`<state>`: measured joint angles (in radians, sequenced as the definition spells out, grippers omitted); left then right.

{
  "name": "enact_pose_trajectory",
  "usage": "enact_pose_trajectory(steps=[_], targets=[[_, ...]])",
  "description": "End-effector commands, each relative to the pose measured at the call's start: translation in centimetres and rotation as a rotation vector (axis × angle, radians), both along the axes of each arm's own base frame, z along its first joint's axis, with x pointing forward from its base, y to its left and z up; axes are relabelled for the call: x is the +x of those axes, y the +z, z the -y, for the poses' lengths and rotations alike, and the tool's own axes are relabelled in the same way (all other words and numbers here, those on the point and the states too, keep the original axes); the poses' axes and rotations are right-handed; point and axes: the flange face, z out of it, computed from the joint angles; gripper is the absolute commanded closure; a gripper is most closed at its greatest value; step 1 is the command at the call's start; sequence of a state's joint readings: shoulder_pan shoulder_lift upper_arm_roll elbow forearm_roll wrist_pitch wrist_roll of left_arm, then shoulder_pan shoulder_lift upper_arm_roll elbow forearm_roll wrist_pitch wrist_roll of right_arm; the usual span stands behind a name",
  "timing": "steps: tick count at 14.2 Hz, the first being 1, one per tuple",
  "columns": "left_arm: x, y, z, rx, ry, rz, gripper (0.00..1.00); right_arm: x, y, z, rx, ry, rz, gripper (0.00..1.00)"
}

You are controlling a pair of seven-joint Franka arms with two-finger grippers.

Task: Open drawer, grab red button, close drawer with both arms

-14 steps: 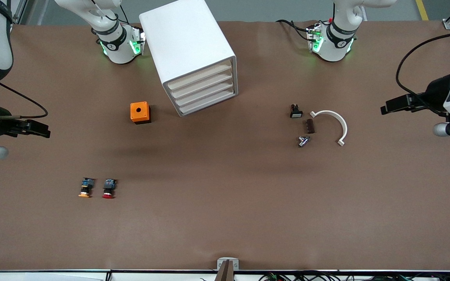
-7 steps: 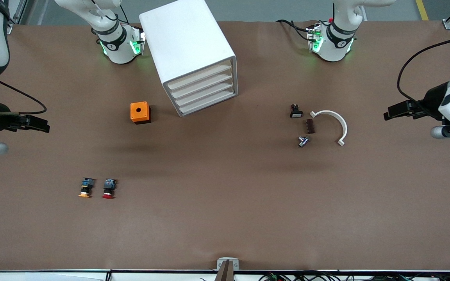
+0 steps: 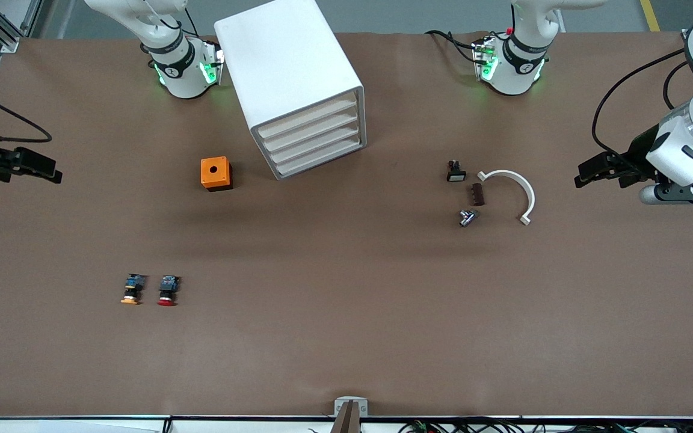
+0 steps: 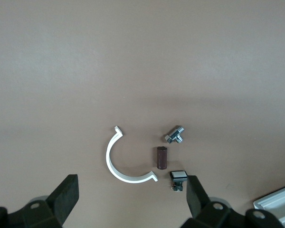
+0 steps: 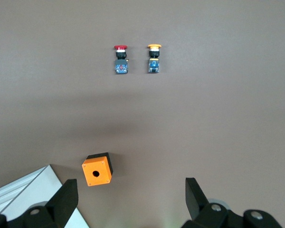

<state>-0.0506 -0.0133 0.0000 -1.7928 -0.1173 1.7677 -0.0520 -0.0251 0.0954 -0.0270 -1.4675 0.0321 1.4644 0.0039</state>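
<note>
Both arms hang wide at the worktop's ends: left gripper (image 3: pixel 584 173) and right gripper (image 3: pixel 46 170), jaws spread and empty, probably waiting to start. All four drawers (image 3: pixel 310 141) sit shut in the cabinet (image 3: pixel 280 57). The red button (image 3: pixel 167 290) lies nearest us, just beside its orange-capped twin (image 3: pixel 132 288).

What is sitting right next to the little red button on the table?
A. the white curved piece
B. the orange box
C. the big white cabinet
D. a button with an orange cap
D: the red button lies beside the orange-capped button, well apart from everything else on the table.
</note>
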Motion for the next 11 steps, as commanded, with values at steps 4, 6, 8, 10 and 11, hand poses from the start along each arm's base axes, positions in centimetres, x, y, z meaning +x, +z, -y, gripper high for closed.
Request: enact_pose_trajectory(steps=[4, 6, 8, 10, 11], targets=[[-3.0, 4.7, 0.0, 0.039, 0.002, 0.081, 0.0, -3.7, 0.1, 0.1, 0.01, -0.001, 0.053, 0.0], [-3.8, 5.9, 0.0, 0.043, -0.003, 0.071, 0.0, -3.7, 0.2, -0.6, 0.001, 0.015, 0.053, 0.0], [-4.8, 7.6, -0.2, 0.058, -0.007, 0.091, 0.0, -3.9, 0.2, -1.0, -0.002, 0.021, 0.046, 0.0], [-5.8, 8.8, -0.2, 0.061, -0.01, 0.095, 0.0, -3.9, 0.2, -1.0, -0.002, 0.024, 0.045, 0.0], [-6.1, 9.8, -0.3, 0.064, -0.009, 0.1, 0.0, -3.9, 0.2, -1.3, -0.001, 0.029, 0.045, 0.0]])
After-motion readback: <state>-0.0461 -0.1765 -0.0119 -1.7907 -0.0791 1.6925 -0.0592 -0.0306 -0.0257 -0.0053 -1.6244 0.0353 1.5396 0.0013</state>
